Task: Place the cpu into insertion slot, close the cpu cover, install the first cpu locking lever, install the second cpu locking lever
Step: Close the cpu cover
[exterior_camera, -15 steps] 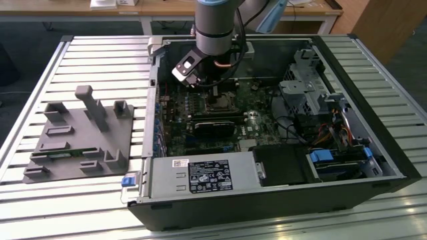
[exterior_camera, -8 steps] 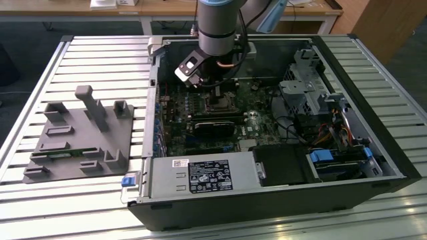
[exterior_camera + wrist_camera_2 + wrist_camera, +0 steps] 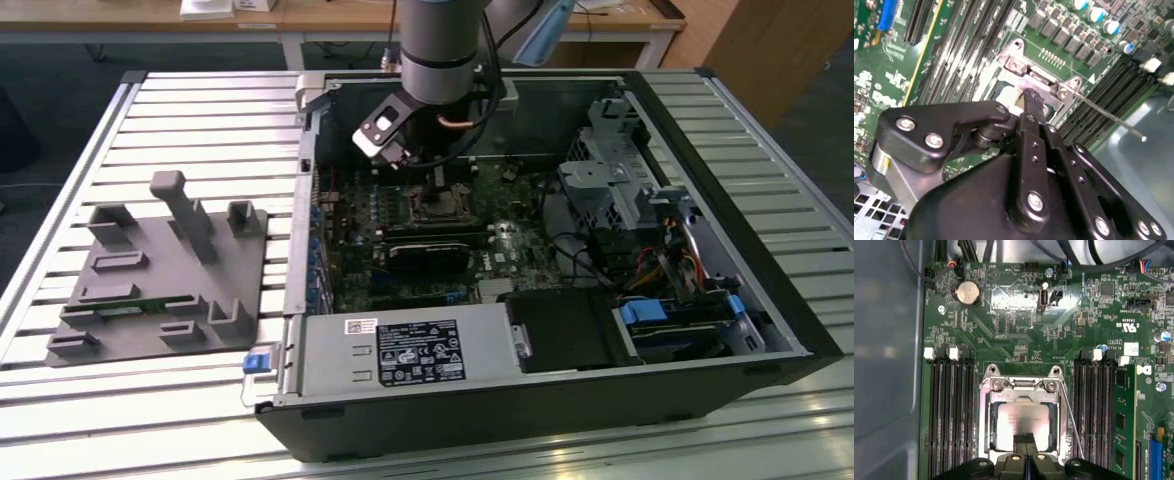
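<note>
The gripper (image 3: 1024,444), closed and empty, hangs over one edge of the cpu (image 3: 1021,417) beneath the cpu cover (image 3: 985,415).

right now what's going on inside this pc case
A robot arm is reaching into an open computer case that sits on a slatted table. Its gripper is down over the chip, with the fingers shut together. The chip lies flat on the green board, and the metal cover frame appears to be lowered around it. A thin locking lever beside the frame stands out at an angle, not yet latched.
</note>
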You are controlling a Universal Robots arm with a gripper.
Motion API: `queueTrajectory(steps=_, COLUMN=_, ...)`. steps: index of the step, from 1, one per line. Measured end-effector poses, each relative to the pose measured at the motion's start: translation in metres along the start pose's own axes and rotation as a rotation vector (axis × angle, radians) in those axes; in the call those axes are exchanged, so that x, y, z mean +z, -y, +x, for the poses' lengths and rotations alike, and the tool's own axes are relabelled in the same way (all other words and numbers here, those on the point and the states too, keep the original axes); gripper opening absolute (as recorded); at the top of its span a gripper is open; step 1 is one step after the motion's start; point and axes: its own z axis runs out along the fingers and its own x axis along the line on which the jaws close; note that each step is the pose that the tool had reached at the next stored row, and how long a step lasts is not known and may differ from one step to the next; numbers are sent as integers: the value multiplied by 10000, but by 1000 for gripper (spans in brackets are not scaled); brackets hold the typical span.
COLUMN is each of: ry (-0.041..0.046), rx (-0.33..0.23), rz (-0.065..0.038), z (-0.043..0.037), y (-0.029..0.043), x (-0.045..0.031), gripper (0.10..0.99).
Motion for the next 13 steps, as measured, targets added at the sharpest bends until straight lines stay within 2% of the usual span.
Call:
queueTrajectory(steps=7, ry=0, rx=0, rz=0, z=0, y=-76, x=2, gripper=106)
queueTrajectory(steps=13, ry=0, rx=1, rz=0, z=0, y=-84, x=2, gripper=106)
